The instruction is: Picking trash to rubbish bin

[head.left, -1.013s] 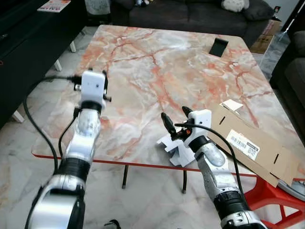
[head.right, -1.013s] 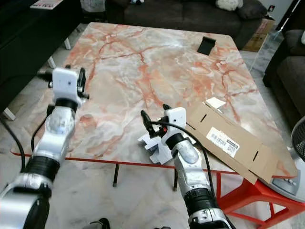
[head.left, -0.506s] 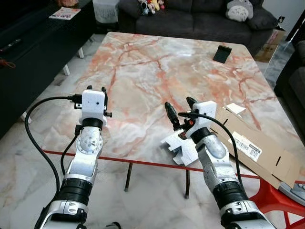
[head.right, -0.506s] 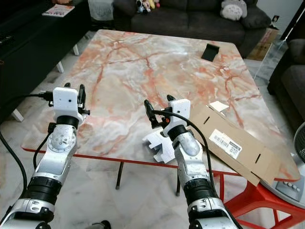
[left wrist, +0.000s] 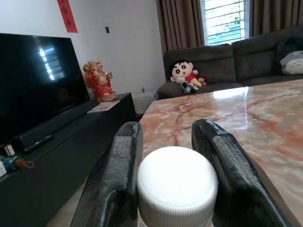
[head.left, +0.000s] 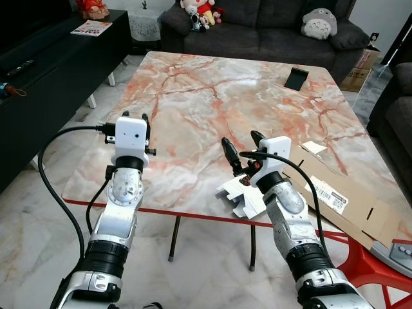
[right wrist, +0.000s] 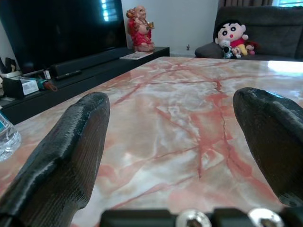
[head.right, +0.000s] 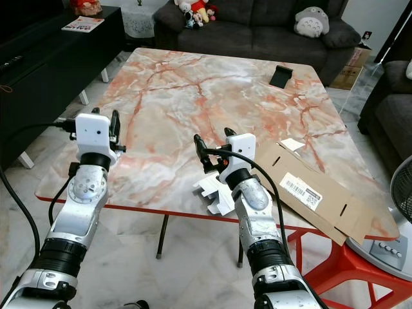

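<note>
At desk's (head.left: pixel 193 109) near edge, right pincer (head.left: pixel 241 149) is spread wide, empty, hovering just above and behind white crumpled paper (head.left: pixel 243 196) lying on the rim. Left pincer (left wrist: pixel 168 189) is clamped on a white-capped bottle (left wrist: pixel 176 185) over the near-left corner. One flattened cardboard (head.left: pixel 341 196) sits right of the paper, with a barcode label (head.left: pixel 328 192), text unreadable. One dark phone (head.left: pixel 296 78) at the far side.

Left gripper (left wrist: pixel 165 189) raised over the table's near-left edge, fingers closed on a white-capped bottle (left wrist: pixel 176 184), right gripper (head.left: pixel 243 149) spread wide above the near edge.
</note>
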Available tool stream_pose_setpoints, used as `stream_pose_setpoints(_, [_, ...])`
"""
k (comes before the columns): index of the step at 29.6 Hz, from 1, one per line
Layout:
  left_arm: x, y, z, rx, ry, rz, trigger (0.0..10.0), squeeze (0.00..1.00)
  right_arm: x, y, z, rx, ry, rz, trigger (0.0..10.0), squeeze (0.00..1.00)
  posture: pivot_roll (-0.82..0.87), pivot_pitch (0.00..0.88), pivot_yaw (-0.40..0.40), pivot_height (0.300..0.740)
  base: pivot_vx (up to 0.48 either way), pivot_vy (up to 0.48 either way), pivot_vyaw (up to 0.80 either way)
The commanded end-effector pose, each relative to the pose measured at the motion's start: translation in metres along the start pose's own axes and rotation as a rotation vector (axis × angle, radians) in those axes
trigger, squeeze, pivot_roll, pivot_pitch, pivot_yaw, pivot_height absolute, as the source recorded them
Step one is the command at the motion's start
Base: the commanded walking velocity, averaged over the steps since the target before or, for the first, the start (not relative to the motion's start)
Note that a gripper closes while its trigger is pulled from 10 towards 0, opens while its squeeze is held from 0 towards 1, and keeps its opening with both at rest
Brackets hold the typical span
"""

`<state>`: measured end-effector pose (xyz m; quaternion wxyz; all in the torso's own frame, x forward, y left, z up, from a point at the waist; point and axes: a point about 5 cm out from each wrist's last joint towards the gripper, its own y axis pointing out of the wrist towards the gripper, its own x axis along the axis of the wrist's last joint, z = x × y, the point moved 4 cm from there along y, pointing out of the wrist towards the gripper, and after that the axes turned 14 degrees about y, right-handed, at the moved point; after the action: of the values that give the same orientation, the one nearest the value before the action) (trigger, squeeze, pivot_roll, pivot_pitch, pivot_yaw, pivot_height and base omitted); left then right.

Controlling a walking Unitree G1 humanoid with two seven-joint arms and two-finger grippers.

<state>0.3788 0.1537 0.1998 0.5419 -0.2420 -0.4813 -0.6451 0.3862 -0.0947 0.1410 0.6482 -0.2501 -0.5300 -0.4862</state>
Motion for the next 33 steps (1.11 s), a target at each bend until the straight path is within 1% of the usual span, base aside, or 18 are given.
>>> stream_pose_setpoints(1, [0.01,0.001,0.001,0.007,0.011,-0.03,10.0,0.0,0.008,0.003,-0.003,-0.006,-0.002,-0.025,10.0,0.0,0.0,0.008,-0.058,0.74,0.0,0.0,0.0])
stream_pose_setpoints(9, [0.013,0.001,0.0,0.003,0.012,-0.029,10.0,0.0,0.007,0.002,-0.003,-0.003,-0.009,-0.022,10.0,0.0,0.0,0.008,-0.058,0.74,0.0,0.0,0.0])
stream_pose_setpoints(24, [0.018,0.0,-0.008,-0.019,0.0,-0.043,10.0,0.0,0.005,0.0,-0.008,-0.015,-0.01,-0.021,10.0,0.0,-0.01,0.0,-0.05,0.74,0.0,0.0,0.0])
stream_pose_setpoints(33, [0.02,0.0,-0.006,-0.015,-0.003,-0.048,10.0,0.0,0.005,-0.001,-0.01,-0.019,-0.01,-0.019,10.0,0.0,0.0,0.003,-0.057,0.74,0.0,0.0,0.0])
